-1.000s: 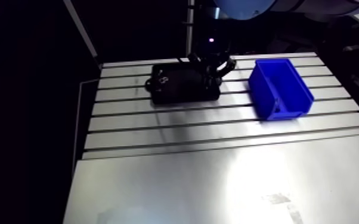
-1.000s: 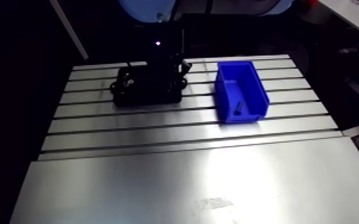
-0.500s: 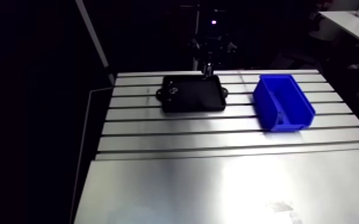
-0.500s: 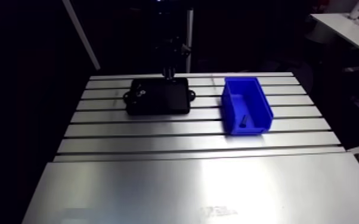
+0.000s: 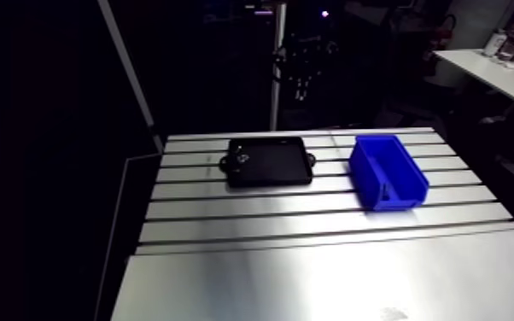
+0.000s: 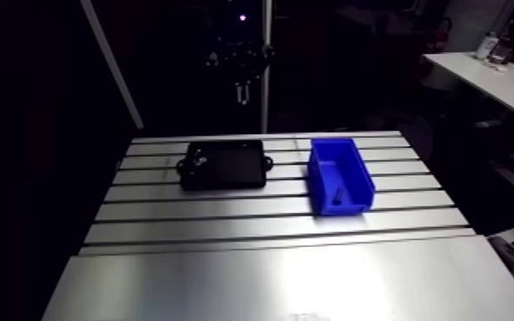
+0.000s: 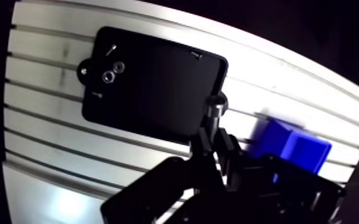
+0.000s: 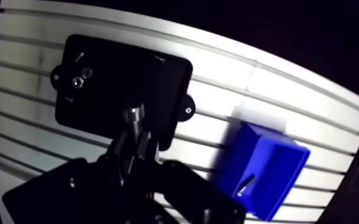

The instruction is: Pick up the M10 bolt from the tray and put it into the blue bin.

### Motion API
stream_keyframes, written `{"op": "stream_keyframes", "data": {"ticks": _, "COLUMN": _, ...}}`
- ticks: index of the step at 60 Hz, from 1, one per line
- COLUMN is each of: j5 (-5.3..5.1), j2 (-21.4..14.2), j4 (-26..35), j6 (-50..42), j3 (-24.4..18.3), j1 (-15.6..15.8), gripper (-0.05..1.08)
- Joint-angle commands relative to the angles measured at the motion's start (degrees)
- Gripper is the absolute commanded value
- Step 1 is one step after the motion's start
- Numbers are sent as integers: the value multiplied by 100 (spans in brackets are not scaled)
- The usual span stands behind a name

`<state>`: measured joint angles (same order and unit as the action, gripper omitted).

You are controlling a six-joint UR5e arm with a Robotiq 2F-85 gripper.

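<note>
One M10 bolt (image 7: 215,107) is up in the air, pinched by the shank between the two fingers of the gripper (image 7: 213,140). Its round head pokes out past the fingertips. The claw is closed on the bolt, which is neither in the tray nor in the bin.

In the wrist view the bolt head lines up over the edge of the black tray (image 7: 152,89), at the end facing the bin. The tray is flat and rectangular, with a small tab on each short end. Two small round parts (image 7: 113,71), nuts or washers, cannot tell, sit at the tray end away from the bin. A couple of tiny screws (image 7: 111,49) lie close by them, and one more screw (image 7: 197,55) is in the corner nearer the bin.

The blue bin (image 5: 388,171) stands right of the tray, apart from it, open side up. One slim dark part (image 8: 245,183) lies inside on its floor.

Both tray and bin rest on the far, slotted part of the table (image 5: 312,230). In the arm view the gripper hangs high over the table's far edge, behind the tray's right end and well clear of everything.
</note>
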<state>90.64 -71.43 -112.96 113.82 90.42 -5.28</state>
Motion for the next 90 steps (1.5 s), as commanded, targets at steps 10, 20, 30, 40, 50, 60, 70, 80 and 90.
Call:
{"op": "stream_keyframes", "data": {"ticks": 10, "j5": 105, "j2": -400, "j4": 1037, "j6": 7448, "j3": -133, "j1": -1518, "gripper": 107}}
{"op": "stream_keyframes", "data": {"ticks": 20, "j5": 380, "j2": -559, "j4": 1623, "j6": 8925, "j3": -127, "j1": -1603, "gripper": 107}}
{"op": "stream_keyframes", "data": {"ticks": 30, "j5": 523, "j2": -692, "j4": 2003, "j6": 9166, "j3": -75, "j1": -1876, "gripper": 107}}
{"op": "stream_keyframes", "data": {"ticks": 40, "j5": 817, "j2": -683, "j4": 1919, "j6": 9196, "j3": 81, "j1": -2294, "gripper": 108}}
{"op": "stream_keyframes", "data": {"ticks": 50, "j5": 993, "j2": -665, "j4": 1847, "j6": 9453, "j3": 109, "j1": -2396, "gripper": 107}}
{"op": "stream_keyframes", "data": {"ticks": 60, "j5": 996, "j2": -648, "j4": 1359, "j6": 9522, "j3": 321, "j1": -2448, "gripper": 108}}
{"op": "stream_keyframes", "data": {"ticks": 70, "j5": 1000, "j2": -649, "j4": 700, "j6": 9707, "j3": 680, "j1": -2549, "gripper": 108}}
{"op": "stream_keyframes", "data": {"ticks": 80, "j5": 995, "j2": -621, "j4": 525, "j6": 9704, "j3": 780, "j1": -2532, "gripper": 108}}
{"op": "stream_keyframes", "data": {"ticks": 90, "j5": 970, "j2": -614, "j4": 524, "j6": 9633, "j3": 711, "j1": -2473, "gripper": 108}}
